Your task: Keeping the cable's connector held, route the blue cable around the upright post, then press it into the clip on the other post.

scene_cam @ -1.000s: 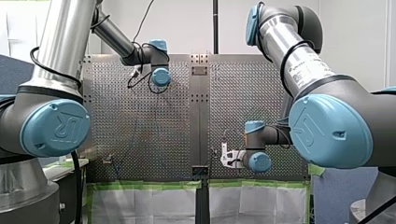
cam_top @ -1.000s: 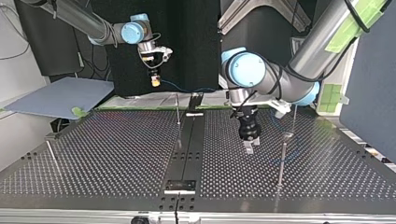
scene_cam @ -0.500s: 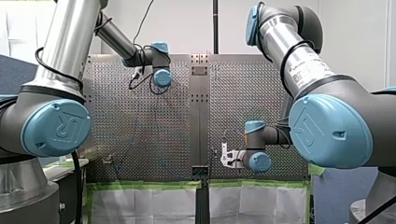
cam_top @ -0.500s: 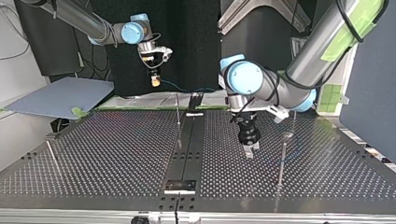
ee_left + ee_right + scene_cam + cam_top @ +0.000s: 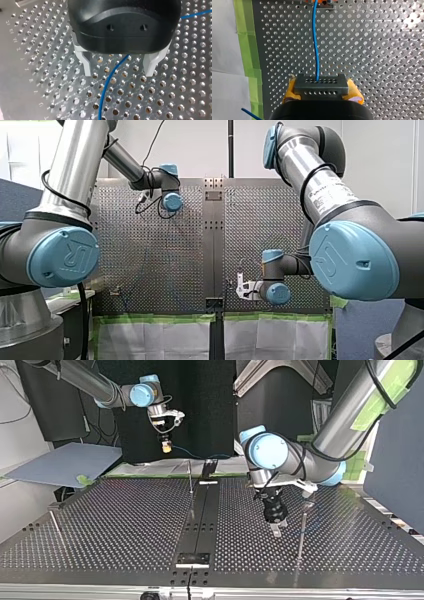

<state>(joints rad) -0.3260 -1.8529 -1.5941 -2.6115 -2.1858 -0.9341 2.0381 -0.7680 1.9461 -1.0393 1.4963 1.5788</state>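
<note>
One risk: my left tool, wide astride the blue cable, could shove it aside closing, tugging the connector my right tool clamps.

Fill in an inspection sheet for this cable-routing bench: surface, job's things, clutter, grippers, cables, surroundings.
Surface: perforated table, bare metal.
Job's things: connector; middle post and right-hand post in the top view, the latter with a small fitting at its tip.
Clutter: nothing seen.
Grippers: my right gripper shut on the connector with yellow pads; my left gripper open, low over the table.
Cables: blue cable runs from the connector and passes between my left gripper's fingers, not gripped.
Surroundings: green tape along the table edge; blue-grey board beside the table.
</note>
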